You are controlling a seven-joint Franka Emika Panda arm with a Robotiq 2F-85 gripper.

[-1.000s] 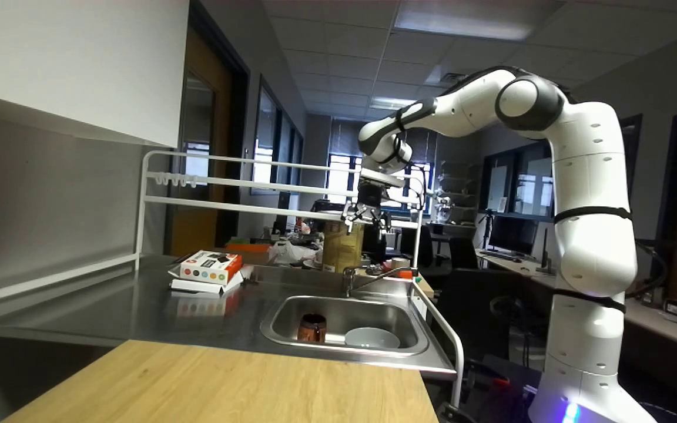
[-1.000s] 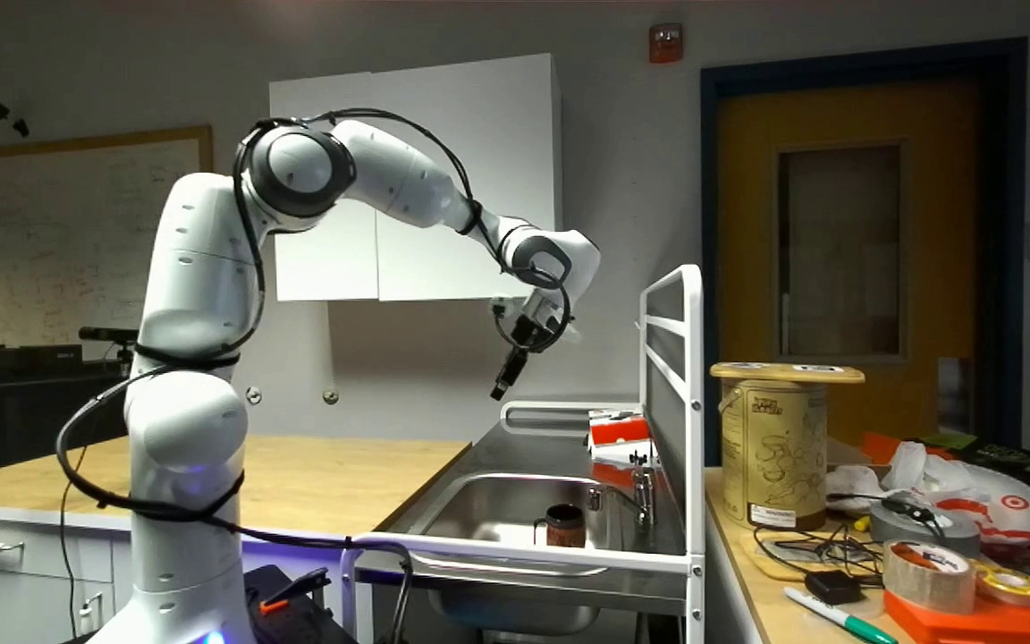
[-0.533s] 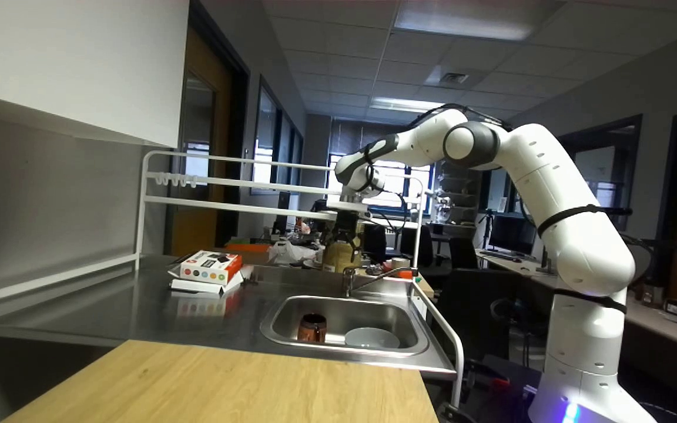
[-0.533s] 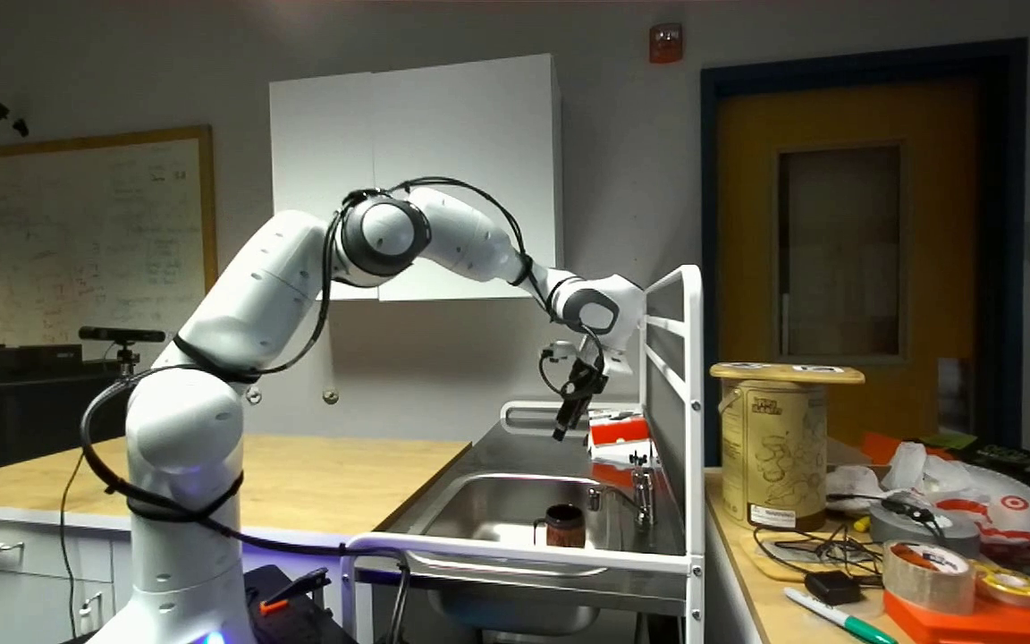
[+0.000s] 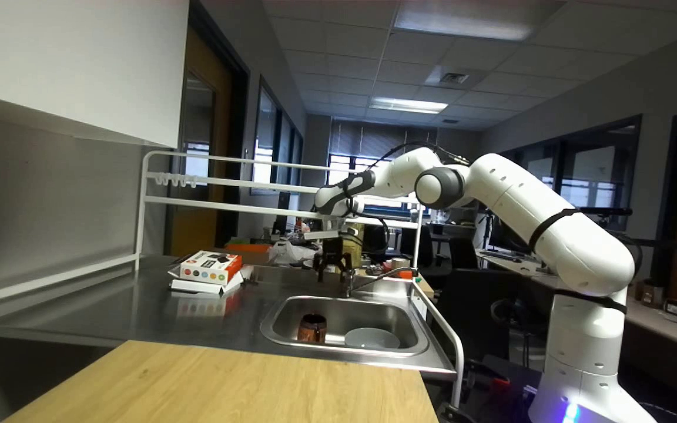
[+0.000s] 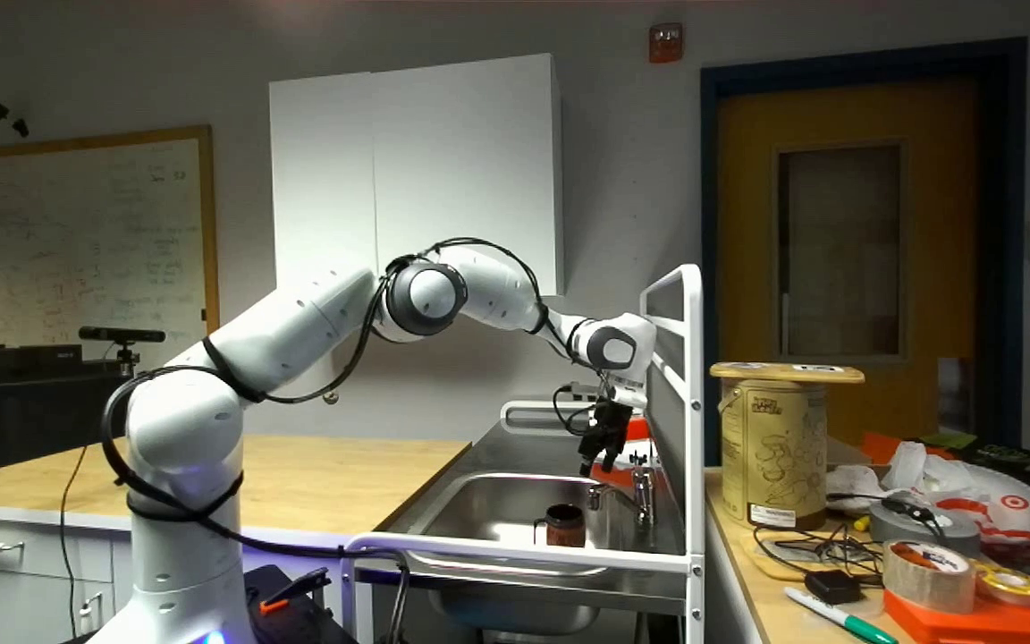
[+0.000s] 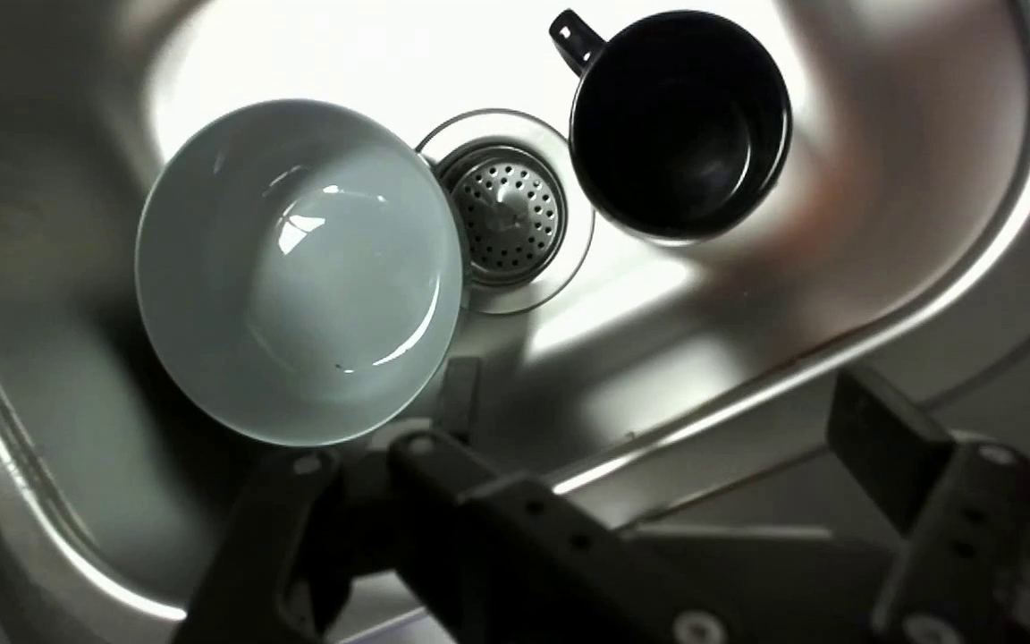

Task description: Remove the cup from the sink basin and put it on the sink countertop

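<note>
The hand (image 7: 671, 416) is empty, fingers (image 7: 886, 447) wide apart, likely to fit around the cup (image 7: 680, 125). In an exterior view, the arm (image 5: 506, 185) bends over from the right, hand pointing down. The cup stands mouth up in the sink basin (image 7: 908, 206), at the wrist view's upper right, probably easy to grab. A bowl (image 7: 300, 268) sits to its left.
</note>
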